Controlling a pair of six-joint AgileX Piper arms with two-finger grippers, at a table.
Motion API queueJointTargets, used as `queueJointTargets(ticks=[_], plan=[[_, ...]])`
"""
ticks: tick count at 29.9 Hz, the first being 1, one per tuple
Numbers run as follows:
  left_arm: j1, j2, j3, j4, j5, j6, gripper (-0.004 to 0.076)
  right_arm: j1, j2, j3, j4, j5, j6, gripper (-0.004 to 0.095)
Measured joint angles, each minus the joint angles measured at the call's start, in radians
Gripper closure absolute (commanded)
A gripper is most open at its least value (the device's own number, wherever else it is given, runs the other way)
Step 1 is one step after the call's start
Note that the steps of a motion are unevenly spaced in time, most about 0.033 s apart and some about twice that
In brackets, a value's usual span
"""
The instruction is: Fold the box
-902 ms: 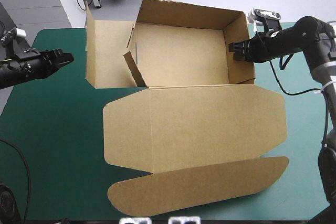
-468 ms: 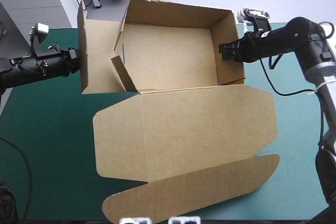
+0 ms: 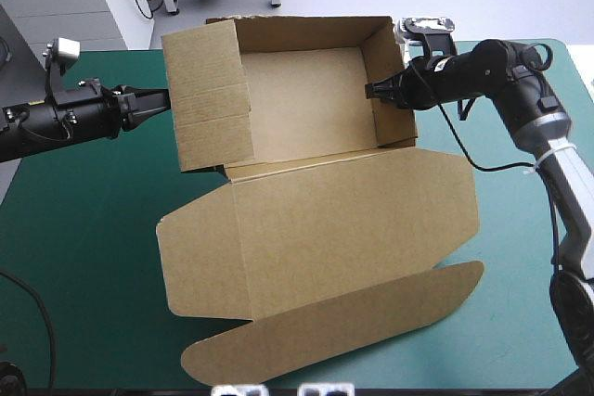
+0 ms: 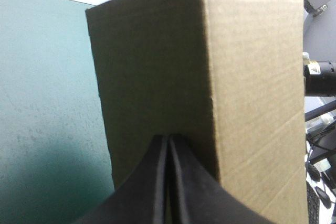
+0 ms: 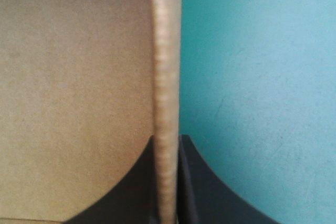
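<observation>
Right pincer (image 3: 371, 92) astride one wall of the open box (image 3: 306, 90).

A teal-green cover (image 3: 93, 229) lies flat across the table (image 3: 520, 322), rounded at both far corners.

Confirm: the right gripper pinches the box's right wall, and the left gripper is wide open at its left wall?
No: the left gripper is shut at the box's left wall; the left wrist view shows it. The right gripper does pinch the right wall.
</observation>
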Motion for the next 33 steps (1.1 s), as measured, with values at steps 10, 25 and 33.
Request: queueJointTargets(ticks=[10,25,33], plan=[[0.0,-0.019,-0.002,0.093,0.005,-0.055,0.0679,0.075,0.013,0.0,-0.027,-0.067,0.032,0.0925],[-0.057,-0.019,-0.002,0.114,0.006,-0.091,0.0191,0.091,0.047,0.0,-0.036,-0.109,0.046,0.0924],[-0.119,-0.019,-0.002,0.13,-0.006,-0.098,0.021,0.096,0.048,0.0,-0.04,-0.111,0.047,0.0919]])
